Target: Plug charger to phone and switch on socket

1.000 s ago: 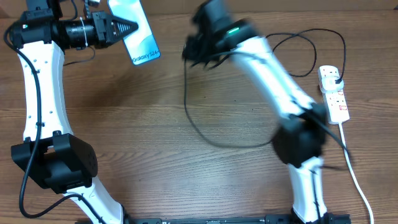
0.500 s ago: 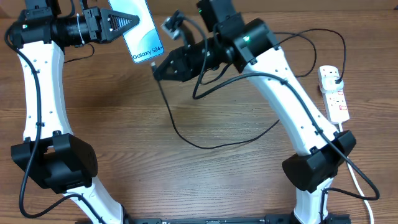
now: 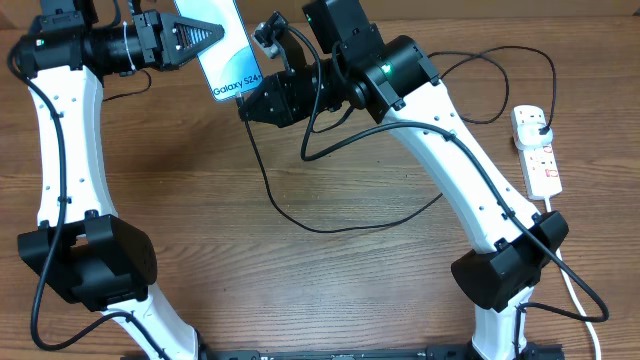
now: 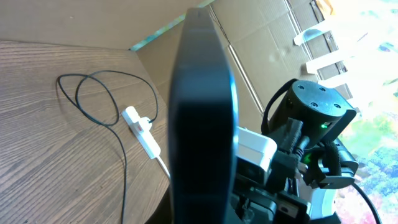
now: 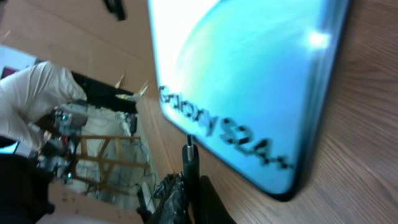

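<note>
My left gripper (image 3: 205,34) is shut on the phone (image 3: 226,48), holding it above the table at the far left; its light-blue screen reads "Galaxy S24+". In the left wrist view the phone (image 4: 202,118) shows edge-on as a dark slab. My right gripper (image 3: 248,108) is shut on the charger's connector tip (image 5: 189,163), just below the phone's bottom edge (image 5: 249,87); the tip is close to the phone but apart from it. The charger cable (image 3: 290,215) loops over the table to its black plug (image 3: 543,131) in the socket (image 3: 537,152) at the right.
The socket's thick white cord (image 3: 572,290) runs down to the front right edge. Slack charger cable (image 3: 510,60) loops at the back right. The socket also shows in the left wrist view (image 4: 142,129) with cable loops (image 4: 93,99) behind it.
My right arm has swung left across the table with the connector tip, from mid-table to just under the phone's bottom edge. The left arm lifted the phone slightly, then held still.
</note>
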